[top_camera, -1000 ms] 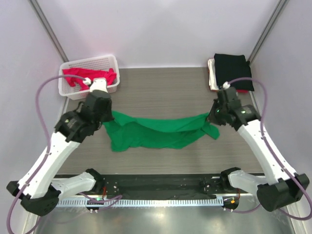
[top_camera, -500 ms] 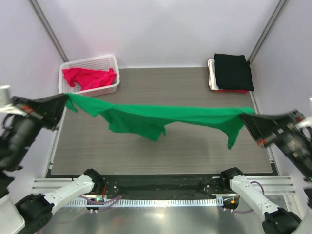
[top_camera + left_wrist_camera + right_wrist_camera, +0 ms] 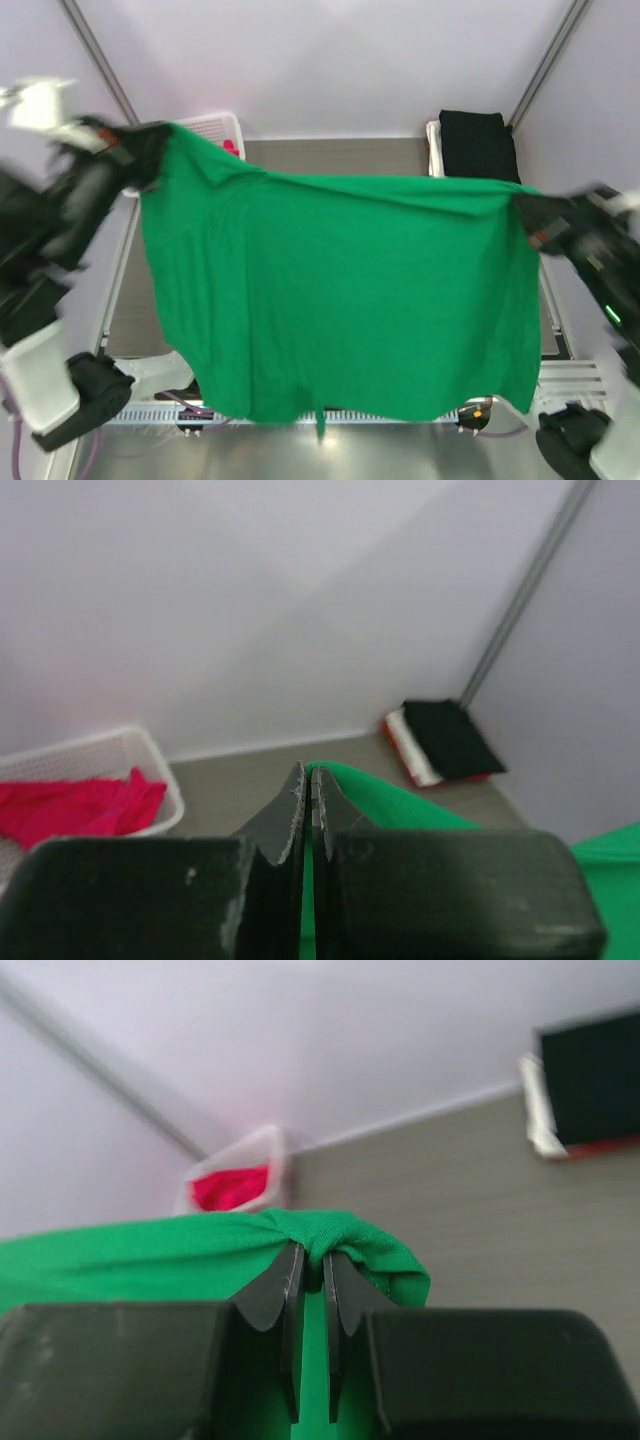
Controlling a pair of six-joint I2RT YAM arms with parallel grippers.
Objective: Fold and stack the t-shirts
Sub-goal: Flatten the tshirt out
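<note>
the green t-shirt [image 3: 340,300] hangs spread wide in the air over the table [image 3: 340,155], its top edge stretched between the two arms and its body dropping like a curtain toward the near edge. it hides most of the surface in the top view. the left gripper [image 3: 307,780] pinches one upper corner w/ jaws pressed nearly together on a thin bit of cloth. the right gripper [image 3: 312,1260] has narrow jaws w/ a bunched fold of green caught at the tips. the red-pink shirt [image 3: 80,805] lies in the white basket [image 3: 160,770] at far left, and a stack topped by a black shirt [image 3: 478,145] sits at the far right corner.

risks, as a judgement: both grips look shallow, esp. the left, so a quick swing or extra pull between the arms could slip a corner out and drop the shirt in a heap. lowering unevenly would prob. lay it skewed or creased, and the hanging hem — low near the arm bases — might snag there.
</note>
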